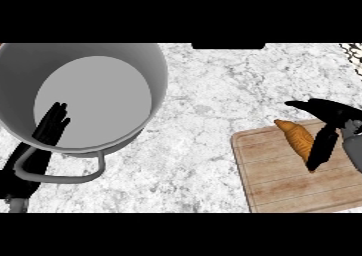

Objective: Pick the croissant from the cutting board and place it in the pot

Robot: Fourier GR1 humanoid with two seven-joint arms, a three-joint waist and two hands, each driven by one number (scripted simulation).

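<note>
Item: croissant (296, 137), golden-brown. It lay on the far part of the cutting board (287, 185), at the right of the scene, not yet lifted. Its long axis ran mostly far to near, with the far tip leaning a little to the left.

Item: cutting board, pale wood. It sat flat on the marbled surface (206, 125), in the near right corner.

Item: right hand (335, 114), black. It was over the board's far right edge and was spread, not closed. One dark part reached left past the croissant's far tip, and the straight fingers (322, 147) ran down the croissant's right side, slanting in towards its near end. They were touching it or just beside it; which could not be told. Nothing was pinched.

Item: pot (158, 70), large and grey, mouth open. It stood at the far left, well apart from the board, with its loop handle (66, 177) on the near side.

Item: left hand (49, 127). It was at rest by the pot's near left rim, with its fingers straight and up, holding nothing.

Governing relation: the croissant lay directly left of the right hand's fingers, at an angle to them. The right hand was by far the nearer, since the left was across the surface by the pot.

Judged next step: close across the croissant's short width — then lift and carry it left to the pot.
</note>
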